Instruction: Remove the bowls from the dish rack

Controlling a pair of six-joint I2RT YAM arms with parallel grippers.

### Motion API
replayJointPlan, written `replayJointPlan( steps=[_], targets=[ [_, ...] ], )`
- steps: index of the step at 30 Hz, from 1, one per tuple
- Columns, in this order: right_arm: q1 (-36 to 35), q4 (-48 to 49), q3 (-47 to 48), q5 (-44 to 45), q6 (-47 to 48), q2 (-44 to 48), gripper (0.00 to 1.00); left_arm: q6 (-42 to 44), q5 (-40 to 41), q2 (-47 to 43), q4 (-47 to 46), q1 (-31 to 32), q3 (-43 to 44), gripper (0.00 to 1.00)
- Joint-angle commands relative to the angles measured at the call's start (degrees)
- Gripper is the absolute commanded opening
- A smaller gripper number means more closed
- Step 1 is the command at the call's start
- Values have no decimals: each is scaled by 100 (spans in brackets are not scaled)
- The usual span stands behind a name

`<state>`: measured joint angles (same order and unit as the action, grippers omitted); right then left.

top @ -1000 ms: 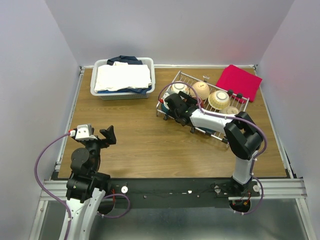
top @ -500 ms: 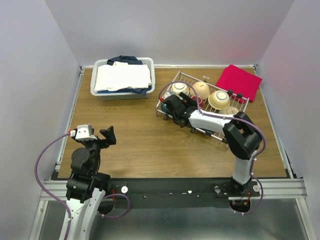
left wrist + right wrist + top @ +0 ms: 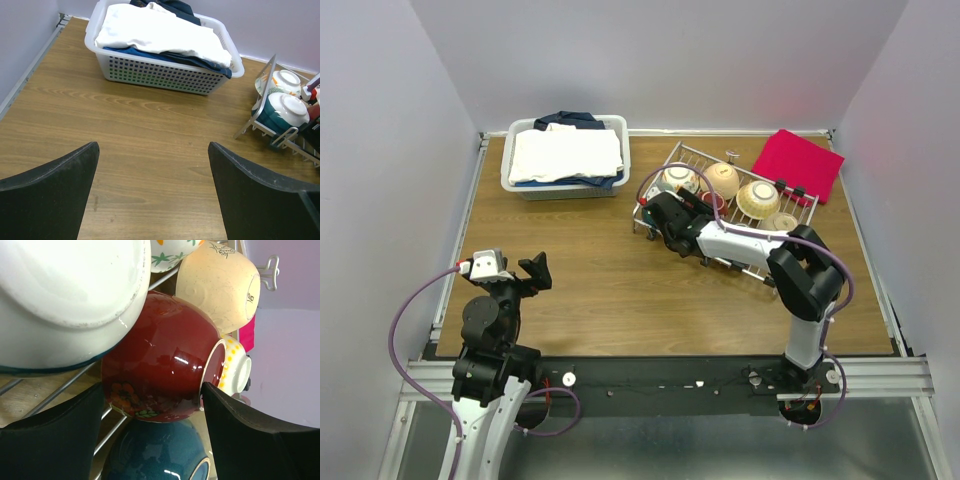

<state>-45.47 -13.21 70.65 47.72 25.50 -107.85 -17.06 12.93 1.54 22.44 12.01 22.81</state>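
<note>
Since a second earlier the right tool [image 3: 151,389] had edged a little further into the near-left corner of the dish rack [image 3: 752,268] and drawn its fingers inward, while the left arm had kept its pose. Seen from its own wrist, the right tool's two dark fingers [image 3: 50,435] stood on either side of a red bowl [image 3: 155,355] lying on its side, each fingertip right at the bowl's wall. Whether they were already pressing on it could not be told.

Just ahead of that tool and to the left of the red bowl, a large white-lined bowl with a teal outside [image 3: 65,290] leaned over it. A cream bowl [image 3: 220,285] lay further ahead to the right, and a yellow-dotted bowl [image 3: 235,367] showed just behind the red one's foot. A teal-blue bowl [image 3: 155,450] sat beyond the fingers, partly behind the red bowl. All of these stayed in the rack.

Fingers spread wide and holding nothing, the left tool [image 3: 152,150] hung over the bare wooden counter [image 3: 600,290]. Well ahead of it sat a white bin [image 3: 165,75] of folded cloth, and the rack lay off to its right.
</note>
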Motion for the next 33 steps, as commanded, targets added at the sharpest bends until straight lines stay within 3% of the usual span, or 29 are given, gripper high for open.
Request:
replayJointPlan(
  steps=[1,11,23,33],
  targets=[
    [-67,-94,54,220,-28,352,80,-34,131,-57,-20,-15,145,99],
    [-67,73,115,264,105,581,70,-43,166,-93,-2,-15,145,99],
    [-67,-401,581,-79,-545,862,46,36,105,-84,-55,-15,154,99],
    [-58,-1068,1152,-826,-1723,1240,41,-139,-1027,776,-599,-15,277,99]
  ],
)
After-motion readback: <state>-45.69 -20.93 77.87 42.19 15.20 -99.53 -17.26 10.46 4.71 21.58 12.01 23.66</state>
